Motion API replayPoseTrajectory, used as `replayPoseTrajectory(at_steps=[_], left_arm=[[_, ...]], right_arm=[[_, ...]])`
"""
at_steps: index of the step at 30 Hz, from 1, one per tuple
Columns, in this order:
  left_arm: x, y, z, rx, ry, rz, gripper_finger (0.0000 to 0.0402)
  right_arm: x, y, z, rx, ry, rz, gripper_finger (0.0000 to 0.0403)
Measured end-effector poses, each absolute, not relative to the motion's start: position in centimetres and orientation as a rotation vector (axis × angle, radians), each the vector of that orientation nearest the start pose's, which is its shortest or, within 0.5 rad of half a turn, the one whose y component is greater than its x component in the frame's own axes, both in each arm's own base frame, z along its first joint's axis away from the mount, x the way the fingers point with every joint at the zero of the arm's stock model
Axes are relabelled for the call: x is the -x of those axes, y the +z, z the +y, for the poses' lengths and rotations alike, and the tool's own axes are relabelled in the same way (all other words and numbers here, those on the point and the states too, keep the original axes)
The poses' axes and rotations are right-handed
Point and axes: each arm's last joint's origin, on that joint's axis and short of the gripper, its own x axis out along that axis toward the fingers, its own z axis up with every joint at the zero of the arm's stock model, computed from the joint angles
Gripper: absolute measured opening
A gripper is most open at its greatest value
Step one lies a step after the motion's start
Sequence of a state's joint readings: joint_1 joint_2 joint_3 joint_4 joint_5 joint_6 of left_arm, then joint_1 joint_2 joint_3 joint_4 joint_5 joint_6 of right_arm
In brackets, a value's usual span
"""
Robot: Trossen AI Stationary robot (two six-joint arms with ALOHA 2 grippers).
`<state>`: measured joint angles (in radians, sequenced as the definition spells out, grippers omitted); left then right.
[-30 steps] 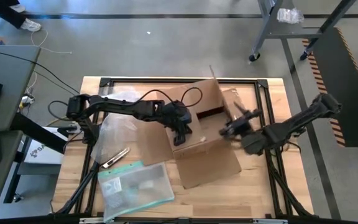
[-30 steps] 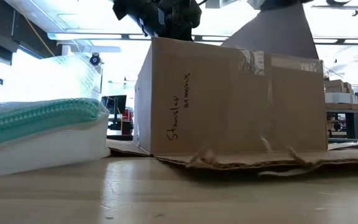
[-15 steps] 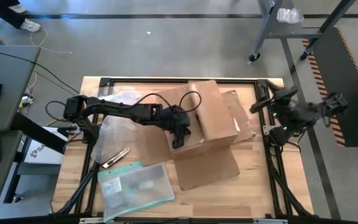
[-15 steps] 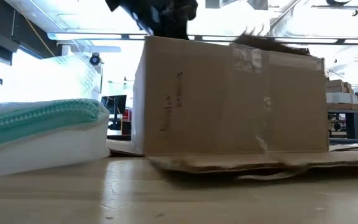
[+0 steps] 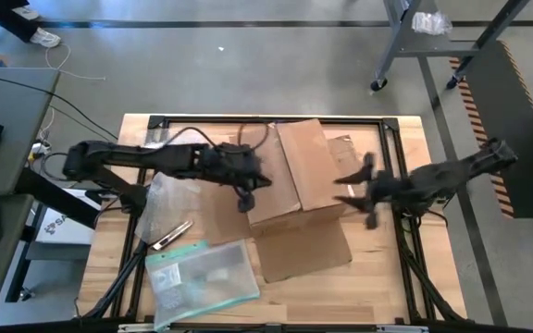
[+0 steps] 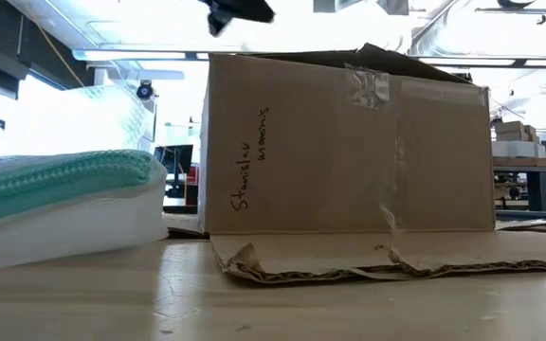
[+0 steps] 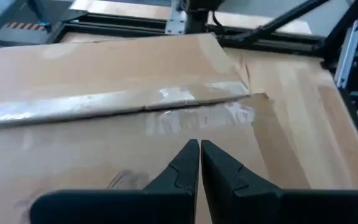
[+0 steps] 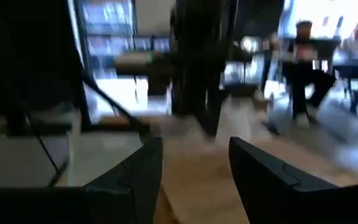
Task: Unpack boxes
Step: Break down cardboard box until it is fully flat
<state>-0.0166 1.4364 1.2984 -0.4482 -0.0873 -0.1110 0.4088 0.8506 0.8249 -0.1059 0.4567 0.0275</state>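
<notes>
- Cardboard box: brown corrugated, sits mid-counter, slightly toward the far side. Top flaps lie down, w/ clear tape along the seam; a lower flap is splayed flat on the counter on the near side. Judged: the box was open a moment ago, and its top flaps have just been folded shut.
- Left gripper: hangs at the box's left top edge, above the box per low view. Fingers together, tips touching, clamped on nothing; left wrist view looks down over the taped seam. Judged: closed tips make a narrow point, suited to poking or dragging along the tape rather than grasping.
- Right gripper: just beside the box's right side, arm reaching in from the counter's right edge. Fingers apart, nothing between them; right wrist view looks out level across the room, not at the box. Judged: spread fingers near the box side suit catching a flap edge or bracing the box vs. sliding.
- Clear pouch w/ teal edge: flat at the near-left of the counter, right next to the box's splayed flap. A small pale tool-like item lies beside it; can't tell what it is.
- Bubble wrap: left of the box, under the left arm, clear of the box's seam.
</notes>
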Motion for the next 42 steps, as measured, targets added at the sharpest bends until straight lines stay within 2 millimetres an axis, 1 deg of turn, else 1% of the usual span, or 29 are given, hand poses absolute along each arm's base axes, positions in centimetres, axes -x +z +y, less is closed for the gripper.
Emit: replayPoseTrajectory(at_steps=[3, 4, 6, 9, 11, 13, 16, 18, 21, 25, 29, 31, 36, 38, 39, 42], left_arm=[[-29.2, 34.4, 0.0, 0.100, 0.205, 0.656, 0.0000], [-28.4, 34.4, 0.1, 0.112, 0.256, 0.696, 0.0000], [-26.7, 34.4, 0.4, 0.143, 0.359, 0.770, 0.0000], [-24.7, 33.9, 0.6, 0.176, 0.493, 0.883, 0.0000], [-24.3, 32.9, 0.7, 0.176, 0.550, 0.935, 0.0000], [-24.2, 31.6, 0.6, 0.172, 0.561, 0.968, 0.0000], [-24.7, 29.7, 0.4, 0.176, 0.548, 0.943, 0.0000], [-25.2, 28.8, 0.0, 0.179, 0.518, 0.902, 0.0000], [-25.9, 28.0, -0.6, 0.183, 0.468, 0.820, 0.0000], [-26.5, 26.7, -1.0, 0.192, 0.429, 0.761, 0.0000], [-26.9, 25.4, -1.0, 0.206, 0.398, 0.719, 0.0000], [-26.9, 25.0, -1.0, 0.209, 0.396, 0.709, 0.0000], [-27.0, 25.0, -1.0, 0.212, 0.395, 0.689, 0.0000], [-27.2, 25.2, -1.1, 0.201, 0.375, 0.665, 0.0000], [-27.3, 25.4, -1.2, 0.194, 0.354, 0.645, 0.0000], [-27.9, 26.1, -1.7, 0.159, 0.276, 0.574, 0.0000]], right_arm=[[-20.9, 32.4, 6.7, 0.042, -0.069, 0.261, 0.0169], [-21.9, 32.2, 6.6, 0.042, -0.069, 0.299, 0.0169], [-24.0, 32.6, 6.2, 0.029, -0.076, 0.364, 0.0169], [-27.1, 32.1, 4.8, 0.018, -0.163, 0.544, 0.0169], [-28.9, 31.8, 3.5, 0.027, -0.213, 0.663, 0.0169], [-30.4, 31.9, 2.3, 0.042, -0.244, 0.747, 0.0169], [-32.2, 31.1, 0.6, 0.058, -0.260, 0.878, 0.0169], [-33.0, 30.7, -0.1, 0.060, -0.281, 0.965, 0.0169], [-33.5, 30.7, -0.8, 0.074, -0.313, 1.068, 0.0169], [-33.9, 30.0, -1.1, 0.112, -0.425, 1.196, 0.0169], [-33.5, 31.2, -1.0, 0.120, -0.545, 1.204, 0.0169], [-33.1, 31.6, -0.8, 0.132, -0.614, 1.205, 0.0169], [-31.4, 33.4, -0.2, 0.223, -0.779, 1.238, 0.0169], [-30.6, 34.0, -0.1, 0.259, -0.839, 1.260, 0.0169], [-30.4, 34.4, -0.1, 0.262, -0.865, 1.244, 0.0169], [-29.2, 35.6, -0.2, 0.250, -0.873, 1.195, 0.0169]])
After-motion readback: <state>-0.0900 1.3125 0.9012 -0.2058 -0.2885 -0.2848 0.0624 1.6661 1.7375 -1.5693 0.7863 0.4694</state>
